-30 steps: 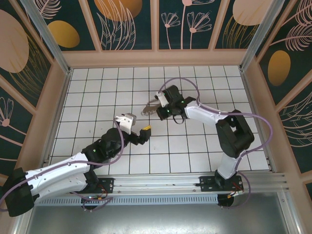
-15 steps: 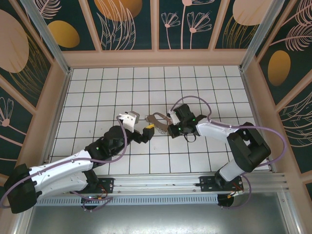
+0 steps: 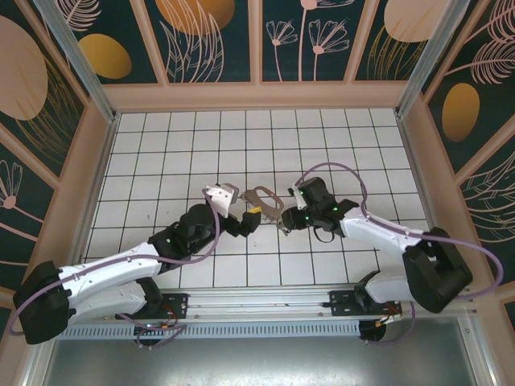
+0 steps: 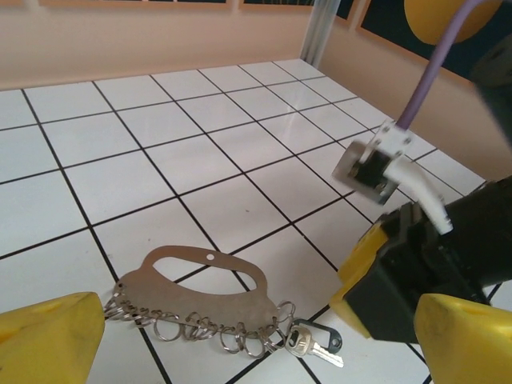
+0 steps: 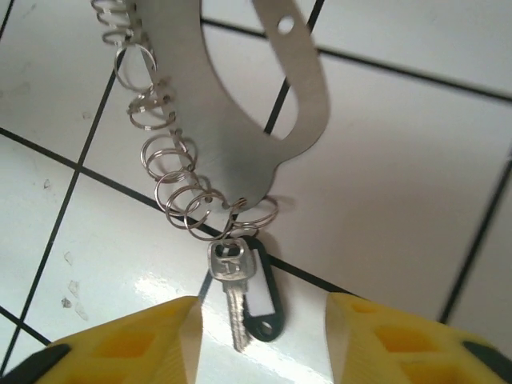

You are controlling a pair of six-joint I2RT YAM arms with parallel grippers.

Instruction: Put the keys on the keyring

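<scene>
Keyring (image 4: 200, 308): flat metal plate with a loop handle and a row of split rings along one edge. It lies flat on the white tiled table (image 4: 200, 152), between the two arms.

One key (image 5: 227, 268) hangs from the end ring beside a dark tag (image 5: 262, 298); both rest on the tile.

Right pincer (image 5: 264, 340): yellow fingers apart, either side of the key's tip, clamped on nothing. Judgement: the plate is set down here so that both arms can reach it.

Left pincer (image 4: 258, 332): spread wide, high over the table, the ring row seen between its tips. It is still too high to pin or lift the plate.

Other keys: none seen.
</scene>
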